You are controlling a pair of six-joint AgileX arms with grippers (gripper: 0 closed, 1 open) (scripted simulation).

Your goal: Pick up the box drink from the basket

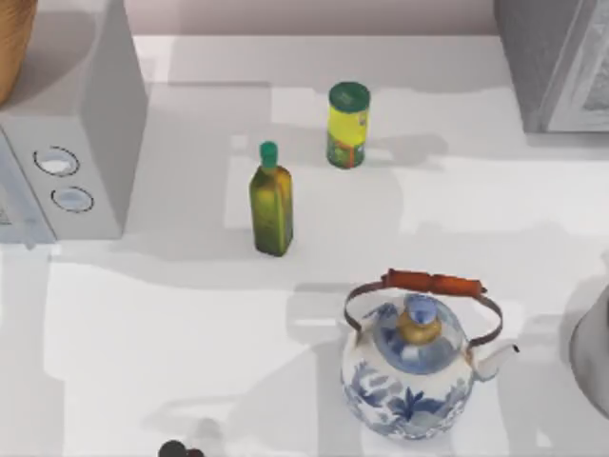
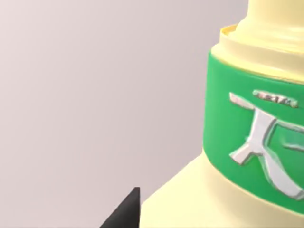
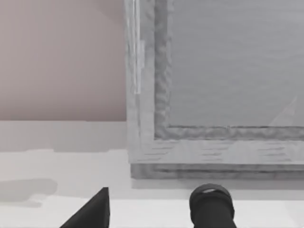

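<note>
Box drink close in front of the left gripper; bottle, can and teapot on the table.

From the left of the top view: the basket (image 1: 11,48) shows its edge in the far corner above a microwave (image 1: 67,143), then come an olive bottle (image 1: 271,202), a yellow can (image 1: 348,125) and a blue-and-white teapot (image 1: 414,367). In the left wrist view the box drink (image 2: 247,142) sits just beside a dark fingertip (image 2: 124,214); whether the left gripper is spread or pinching it, I cannot tell. The right wrist view faces a grey cabinet (image 3: 213,85); its grip is likewise unclear.

A kitchen: a white bench (image 1: 190,333) carries a microwave (image 1: 67,143), a blue-and-white kettle (image 1: 414,376), an oil bottle (image 1: 271,205) and a can (image 1: 348,126).
</note>
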